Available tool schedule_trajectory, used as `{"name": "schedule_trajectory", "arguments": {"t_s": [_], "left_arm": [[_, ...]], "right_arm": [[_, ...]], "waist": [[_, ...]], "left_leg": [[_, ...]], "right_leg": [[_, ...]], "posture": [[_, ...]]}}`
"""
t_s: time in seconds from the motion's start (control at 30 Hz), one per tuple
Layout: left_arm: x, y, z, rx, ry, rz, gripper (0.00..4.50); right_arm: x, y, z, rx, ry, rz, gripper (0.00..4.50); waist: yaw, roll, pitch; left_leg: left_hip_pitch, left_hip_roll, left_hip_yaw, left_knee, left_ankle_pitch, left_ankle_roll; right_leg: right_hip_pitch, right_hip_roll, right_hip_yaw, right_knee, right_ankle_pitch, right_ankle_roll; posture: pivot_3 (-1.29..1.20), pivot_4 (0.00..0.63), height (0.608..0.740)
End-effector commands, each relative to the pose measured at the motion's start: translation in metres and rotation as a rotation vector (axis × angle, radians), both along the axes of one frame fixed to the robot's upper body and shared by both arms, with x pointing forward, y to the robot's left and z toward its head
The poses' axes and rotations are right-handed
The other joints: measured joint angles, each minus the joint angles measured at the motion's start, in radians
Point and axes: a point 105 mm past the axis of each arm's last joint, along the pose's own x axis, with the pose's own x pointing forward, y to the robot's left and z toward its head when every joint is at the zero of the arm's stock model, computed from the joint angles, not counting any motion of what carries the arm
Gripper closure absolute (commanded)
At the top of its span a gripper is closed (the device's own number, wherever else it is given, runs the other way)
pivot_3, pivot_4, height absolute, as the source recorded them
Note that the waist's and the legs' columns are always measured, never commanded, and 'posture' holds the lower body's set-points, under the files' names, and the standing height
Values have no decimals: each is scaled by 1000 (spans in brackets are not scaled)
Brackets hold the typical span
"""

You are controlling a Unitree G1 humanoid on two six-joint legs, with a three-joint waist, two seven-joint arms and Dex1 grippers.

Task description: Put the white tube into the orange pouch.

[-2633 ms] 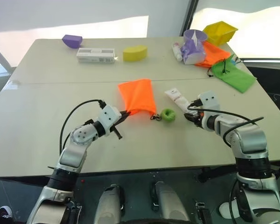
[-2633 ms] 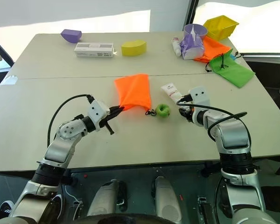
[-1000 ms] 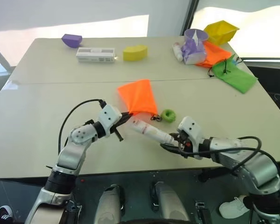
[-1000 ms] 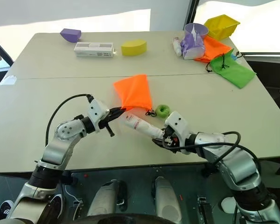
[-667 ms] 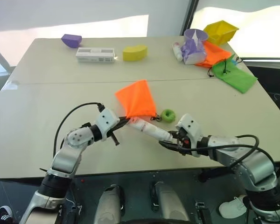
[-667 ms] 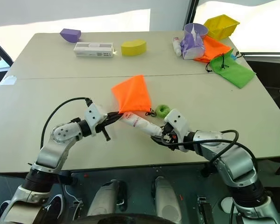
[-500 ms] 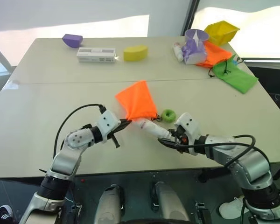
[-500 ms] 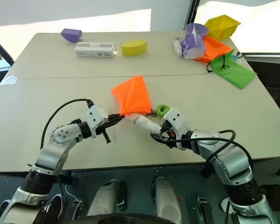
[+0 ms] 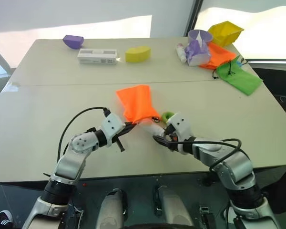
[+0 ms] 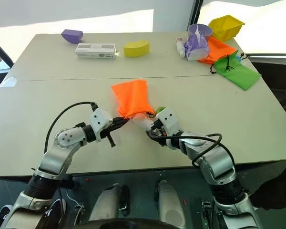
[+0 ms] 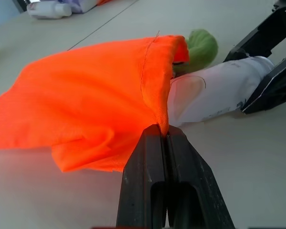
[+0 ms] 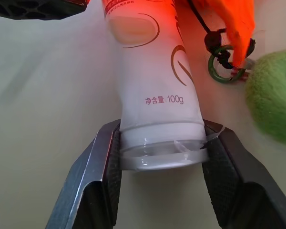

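While the left claw (image 11: 163,138) pinches one orange pouch (image 9: 136,102), the right claw (image 12: 159,160) grips one white tube (image 12: 155,100).

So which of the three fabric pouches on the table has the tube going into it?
The bright orange pouch at mid-table. The left tool pinches its mouth, and the white tube enters it. The darker orange pouch and green pouch lie at the far right corner.

A neon-orange pouch (image 9: 137,104) and a white tube (image 12: 152,95) with brownish-red curved print lie on a beige worktop (image 9: 47,100), beside a fuzzy green ball (image 12: 274,95); both tools are black.
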Motion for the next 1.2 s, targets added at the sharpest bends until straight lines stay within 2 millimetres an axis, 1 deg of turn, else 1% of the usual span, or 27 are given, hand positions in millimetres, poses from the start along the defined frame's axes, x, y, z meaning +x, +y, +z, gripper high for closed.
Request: {"name": "schedule_trajectory", "arguments": {"t_s": [0.03,0.17,0.27,0.33,0.37,0.43,0.53,0.63,0.7,0.77,0.8,0.97,1.03,1.1,1.2], "left_arm": [[-9,-11,8,-18,-24,-54,4500],[-9,-8,5,-11,-20,-49,4500],[-8,-4,4,0,-22,-44,4500],[-8,-3,4,4,-27,-46,4500],[-9,-4,5,1,-26,-51,4500],[-11,-6,8,-15,-24,-70,4500],[-12,-6,9,-22,-18,-76,4500],[-11,-2,8,-9,-18,-74,4500],[-11,1,8,0,-19,-70,4500],[-11,4,6,12,-15,-75,4500],[-12,5,6,19,-13,-78,4500],[-12,10,3,49,-19,-83,4500],[-10,14,4,56,-24,-81,4500],[-8,16,6,57,-35,-69,4500],[-5,13,9,26,-36,-59,4500]], "right_arm": [[10,-1,23,14,-93,-44,2691],[5,-12,27,0,-92,-4,2691],[2,-15,33,44,-79,19,2691],[7,-19,35,83,-64,-25,2691],[10,-21,33,72,-63,-48,2691],[13,-19,29,62,-57,-74,2691],[11,-14,29,45,-67,-65,2691],[11,-25,26,2,-74,-76,2691],[11,-35,23,-25,-66,-88,2691],[15,-45,23,-27,-64,-120,2691],[16,-47,23,-26,-67,-126,2691],[16,-48,34,38,-75,-116,2691],[11,-47,40,68,-84,-78,2691],[2,-40,44,107,-72,-18,2691],[-6,-32,43,115,-63,34,2691]], "waist": [[0,0,0],[2,0,0],[1,0,0],[1,0,0],[-1,0,0],[-1,0,0],[-1,0,0],[0,0,0],[0,0,0],[1,0,0],[0,0,0],[0,0,0],[0,0,0],[1,0,0],[1,0,0]], "left_leg": [[0,0,0,0,0,0],[0,0,0,1,0,0],[0,0,0,1,0,0],[0,0,0,1,0,0],[0,0,0,1,0,0],[1,0,0,1,0,0],[1,0,0,1,0,0],[2,0,0,1,0,0],[2,0,0,1,0,0],[2,0,0,1,0,0],[2,0,0,1,0,0],[2,0,0,1,0,0],[2,0,0,1,0,0],[2,0,0,1,0,0],[2,0,0,1,0,0]], "right_leg": [[0,0,0,0,0,0],[0,-1,0,0,0,0],[1,-1,0,-1,0,0],[1,-1,0,0,0,0],[0,0,0,0,0,0],[0,1,0,1,0,0],[0,0,0,3,0,0],[0,0,0,3,0,0],[0,0,0,3,0,0],[1,0,0,3,0,0],[1,0,0,3,0,0],[0,0,0,4,0,0],[0,0,0,4,0,0],[0,0,0,4,0,0],[0,0,0,4,0,0]], "posture": [[0,150,740],[0,150,740],[0,150,740],[0,150,740],[0,150,740],[0,150,740],[0,150,740],[0,150,740],[0,150,740],[0,150,740],[0,150,740],[0,150,740],[0,150,740],[0,150,740],[0,150,740]]}}
